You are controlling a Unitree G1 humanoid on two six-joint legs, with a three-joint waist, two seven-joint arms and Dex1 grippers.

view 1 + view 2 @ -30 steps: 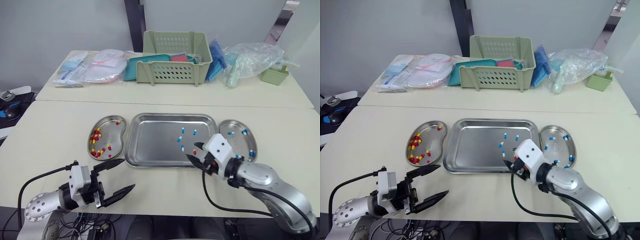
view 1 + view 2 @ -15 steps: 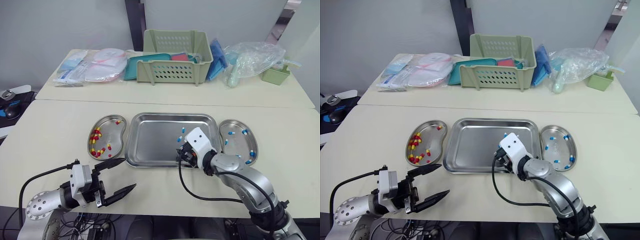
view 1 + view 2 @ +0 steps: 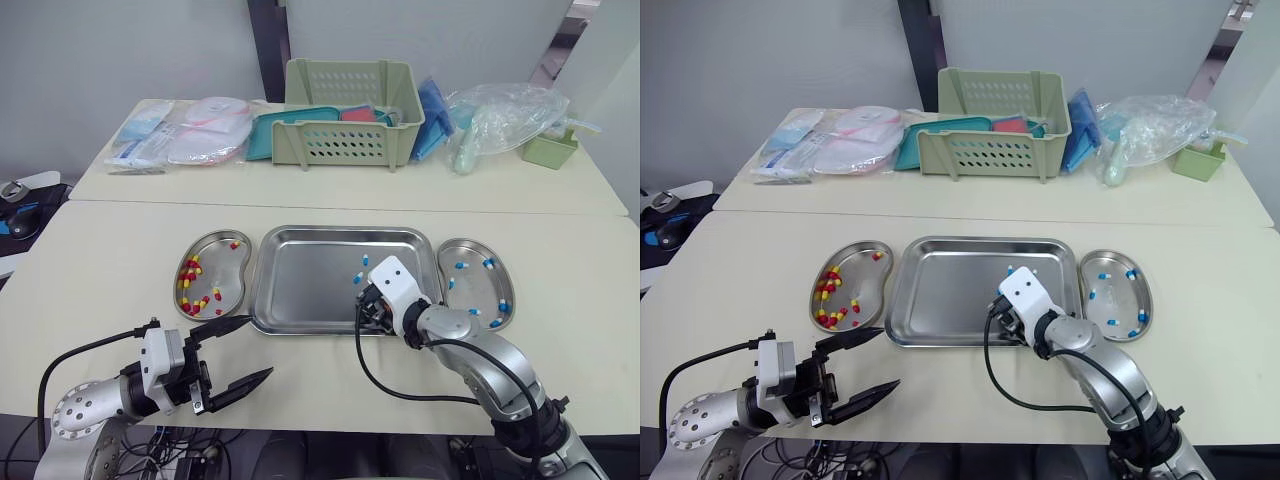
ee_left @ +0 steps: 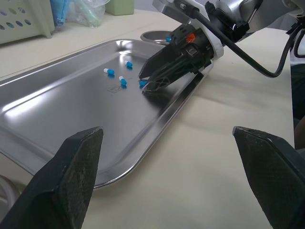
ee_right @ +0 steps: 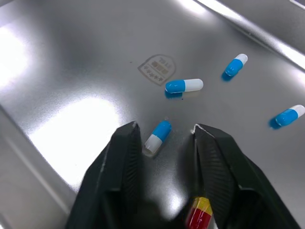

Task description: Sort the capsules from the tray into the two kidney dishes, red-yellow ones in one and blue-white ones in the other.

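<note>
Counted: 1 tray (image 3: 300, 290); 2 kidney dishes (image 3: 243, 268). At and just ahead of right end effector (image 5: 165, 129): 4 blue-white capsules (image 5: 184, 86). Between its fingers (image 5: 121, 167), nearer the wrist: 1 red-yellow capsule (image 5: 198, 214).

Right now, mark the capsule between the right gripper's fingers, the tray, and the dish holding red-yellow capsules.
blue-white capsule (image 5: 158, 135): right wrist view, middle of the capsule.
tray (image 3: 305, 280): left eye view, bare floor.
red-yellow dish (image 3: 230, 268): left eye view, bare floor.

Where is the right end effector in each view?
Left eye view: black-fingered right end effector over the rectangular steel tray's near-right part.
Right eye view: end effector likewise.
Left wrist view: fingertips lowered into the tray.
Right wrist view: fingers straddling a blue-white capsule.
Landmark: the tray.
</note>
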